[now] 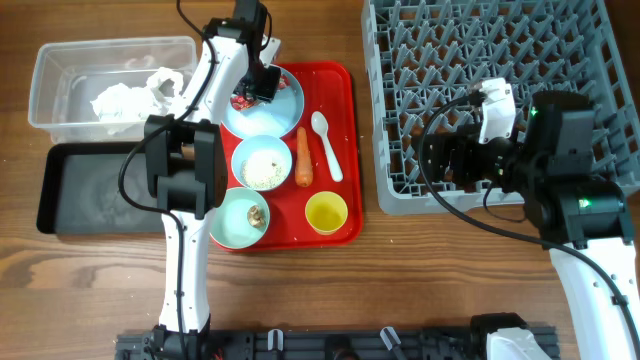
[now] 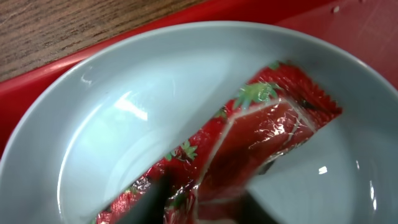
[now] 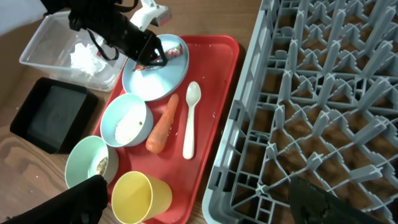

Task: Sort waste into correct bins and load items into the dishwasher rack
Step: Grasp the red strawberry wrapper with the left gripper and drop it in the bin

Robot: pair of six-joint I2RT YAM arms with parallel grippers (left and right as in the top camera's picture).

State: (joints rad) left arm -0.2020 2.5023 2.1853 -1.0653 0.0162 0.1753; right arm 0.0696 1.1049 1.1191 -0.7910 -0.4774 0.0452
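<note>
A red snack wrapper lies in the pale blue plate at the back of the red serving tray. My left gripper is down in the plate, its dark fingers closing on the wrapper's middle. My right gripper hangs open over the left edge of the grey dishwasher rack, holding nothing. Crumpled tissue lies in the clear tub. The black tray sits in front of it.
On the red tray stand a bowl of rice, an orange carrot, a white spoon, a yellow cup and a bowl holding a brown scrap. The left arm's elbow is beside that bowl.
</note>
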